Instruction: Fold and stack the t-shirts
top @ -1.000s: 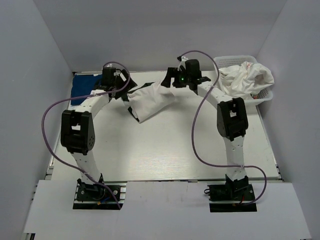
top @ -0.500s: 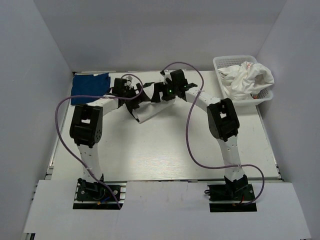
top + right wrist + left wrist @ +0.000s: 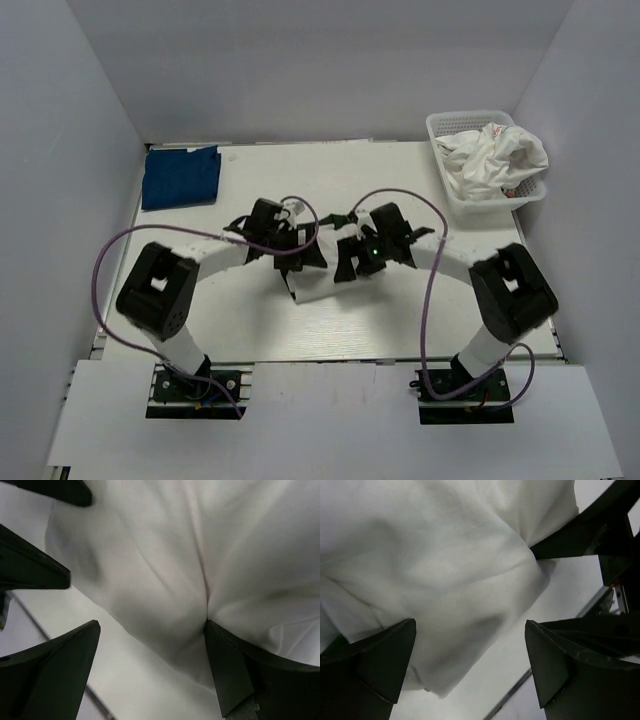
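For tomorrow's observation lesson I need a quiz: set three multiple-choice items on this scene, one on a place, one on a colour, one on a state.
1. Where on the table does the dark blue t-shirt lie? A near right corner; B far left corner; C under the jaws.
2. What colour is the middle t-shirt? A white; B red; C green.
3. How do the jaws of the left arm and right arm stand? A shut on cloth; B shut, empty; C open.
Answers: B, it lies by the far left edge; A, pale cloth fills both wrist views; C, both pairs stand wide apart over the cloth.
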`<state>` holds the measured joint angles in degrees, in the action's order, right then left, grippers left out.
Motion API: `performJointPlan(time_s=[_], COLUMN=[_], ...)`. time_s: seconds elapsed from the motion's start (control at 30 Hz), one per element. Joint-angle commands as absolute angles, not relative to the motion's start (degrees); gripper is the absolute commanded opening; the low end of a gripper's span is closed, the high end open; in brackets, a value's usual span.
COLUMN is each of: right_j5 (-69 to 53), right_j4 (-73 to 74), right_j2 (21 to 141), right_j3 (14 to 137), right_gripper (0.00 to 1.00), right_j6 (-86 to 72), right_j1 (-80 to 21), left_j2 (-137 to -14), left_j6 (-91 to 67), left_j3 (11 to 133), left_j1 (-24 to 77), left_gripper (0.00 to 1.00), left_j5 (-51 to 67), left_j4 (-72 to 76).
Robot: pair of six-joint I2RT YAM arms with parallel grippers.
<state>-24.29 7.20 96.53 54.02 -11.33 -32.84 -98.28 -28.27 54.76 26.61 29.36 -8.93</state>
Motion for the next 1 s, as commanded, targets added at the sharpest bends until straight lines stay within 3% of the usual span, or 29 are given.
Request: performJointPlan(time_s=[0.0, 0.13, 0.23, 0.37, 0.57, 0.8, 0.97], right_j5=[-27.3, -24.5, -19.6, -5.6, 7.2, 3.5, 1.4], right_j4=[14.3, 17.5, 13.3, 12.9, 16.1, 9.7, 7.6], right_j2=[88.8, 69.4, 61.5, 63.7, 72.5, 78.2, 80.7], right_j3=[46.3, 41.1, 41.0, 44.2, 47.4, 46.2, 46.1], right_gripper=[0.90, 0.90, 0.90, 0.90, 0.90, 0.90, 0.74], right_j6=[-12.6, -13.4, -13.4, -16.2, -22.6, -25.0, -25.8], right_j1=[-36.0, -38.7, -38.3, -37.7, -35.6, -32.8, -31.6], left_j2=[-85.0, -72.7, -69.0, -73.4, -83.0, -90.2, -91.8], left_j6=[-26.8, -30.0, -31.9, -31.9, -29.1, -26.5, -26.5], left_j3=[47.5, 44.8, 44.2, 46.8, 50.5, 53.2, 55.1], left_j1=[30.2, 33.0, 33.0, 33.0, 32.5, 32.5, 32.5], left_gripper=[1.00, 1.00, 1.00, 1.00, 0.95, 0.71, 0.47], left_j5=[30.2, 23.2, 16.3, 6.8, 9.8, 12.2, 12.7], left_j4=[-13.4, -18.3, -17.4, -18.0, -16.5, -14.2, -13.0])
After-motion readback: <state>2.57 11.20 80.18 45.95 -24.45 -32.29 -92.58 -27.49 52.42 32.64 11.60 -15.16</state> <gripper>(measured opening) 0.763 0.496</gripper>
